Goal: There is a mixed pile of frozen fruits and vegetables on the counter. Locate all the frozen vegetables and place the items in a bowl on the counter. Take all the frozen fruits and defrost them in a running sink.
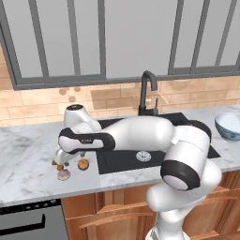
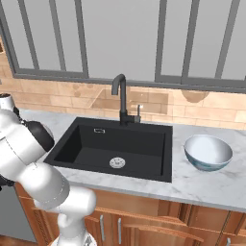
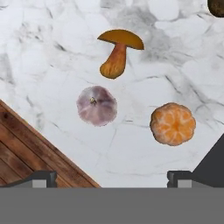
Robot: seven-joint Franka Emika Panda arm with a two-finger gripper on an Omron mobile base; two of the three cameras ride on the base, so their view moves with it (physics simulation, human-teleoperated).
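Observation:
My gripper (image 3: 110,178) is open and hangs above the mixed pile on the marble counter (image 3: 52,48), with nothing between its fingertips. Below it lie the brown mushroom (image 3: 118,52), the pinkish-white bulb (image 3: 96,105) and the orange ball (image 3: 173,124). The dark olive ball (image 3: 217,6) peeks in at the top corner. From the left base camera the gripper (image 1: 64,160) is over the orange ball (image 1: 83,164) and the bulb (image 1: 63,175), left of the black sink (image 1: 140,157). The white bowl (image 2: 208,152) stands on the counter to the right of the sink (image 2: 115,146).
A black gooseneck faucet (image 2: 121,96) rises behind the basin. The counter's front edge and the wooden cabinet fronts (image 3: 26,148) run close to the bulb. My arm stretches across the sink's left front. A dark appliance (image 1: 28,220) sits below the counter at left.

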